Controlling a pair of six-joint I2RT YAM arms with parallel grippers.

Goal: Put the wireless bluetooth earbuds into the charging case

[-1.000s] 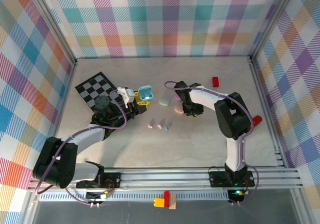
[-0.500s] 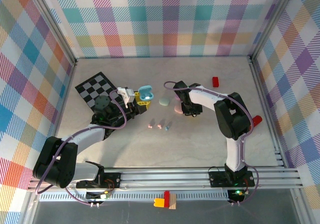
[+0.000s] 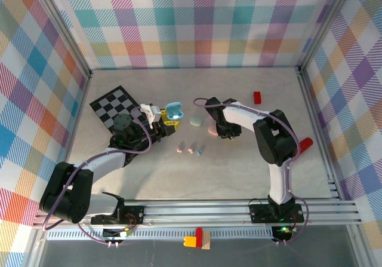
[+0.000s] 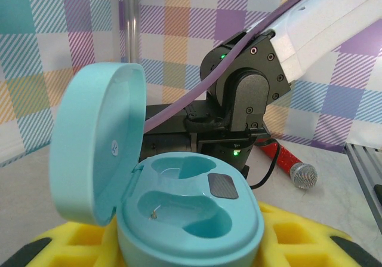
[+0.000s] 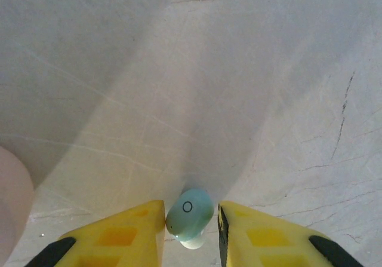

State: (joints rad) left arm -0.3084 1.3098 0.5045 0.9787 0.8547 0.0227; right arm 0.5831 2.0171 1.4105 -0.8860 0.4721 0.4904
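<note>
1. Step in hand, by the look of it: pick-up of one earbud for the case held open on the other side.
2. Right gripper [image 5: 191,220]: yellow fingertips closing in on a small rounded mint-green plastic earbud [image 5: 190,213], small gap on one side, not yet clamped. Still resting on the pale marbled counter [image 5: 250,70].
3. From the top view: that gripper low at mid-counter, just beside a pink oval pebble-like case [image 3: 210,130] and near a pale mint oval case [image 3: 195,121].
4. Left gripper [image 3: 169,117]: clamped on a teal oval plastic charging case [image 4: 191,219]. Lid hinged open and standing up, both moulded wells empty and facing up.
5. Three more tiny pastel earbuds [image 3: 191,150] loose in a row on the counter, between the two arms.
6. Next move, as a judgement: clamp the mint-green earbud, lift it clear, carry it across to the teal case, line it up over one well, lower, release.
7. Needs: earbud orientation matched to the well shape, plus a steady hold on the case.
8. Risk: tiny smooth part pinched only at the fingertip ends, so easy to rotate or pop out in transit.
</note>
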